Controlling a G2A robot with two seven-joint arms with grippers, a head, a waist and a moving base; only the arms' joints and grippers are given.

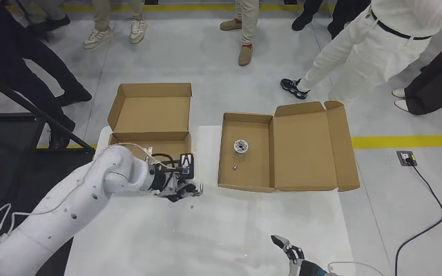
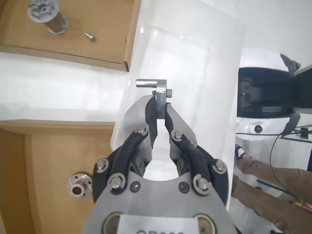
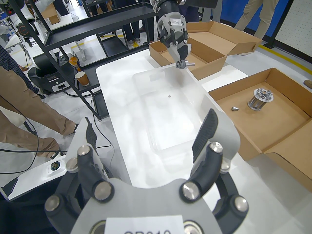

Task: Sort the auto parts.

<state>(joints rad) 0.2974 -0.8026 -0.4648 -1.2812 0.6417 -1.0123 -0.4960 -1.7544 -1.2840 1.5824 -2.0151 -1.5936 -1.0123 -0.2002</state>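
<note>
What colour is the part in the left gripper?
The part is shiny silver, clearest in left wrist view.

I'm seeing one clear tray [image 3: 170,122]. One cardboard box [image 1: 238,176] is standing open on the tray's right, holding one finned cylinder [image 1: 240,146] and one small screw [image 1: 235,166]. A second cardboard box [image 2: 14,171] is standing at the tray's far left corner, holding one flanged bushing [image 2: 78,188]. One pin bracket [image 2: 156,86] is hanging above the tray's far edge.

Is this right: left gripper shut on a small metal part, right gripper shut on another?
No: the right gripper is open and empty, per the right wrist view. The left gripper is indeed shut on a small metal part.
</note>
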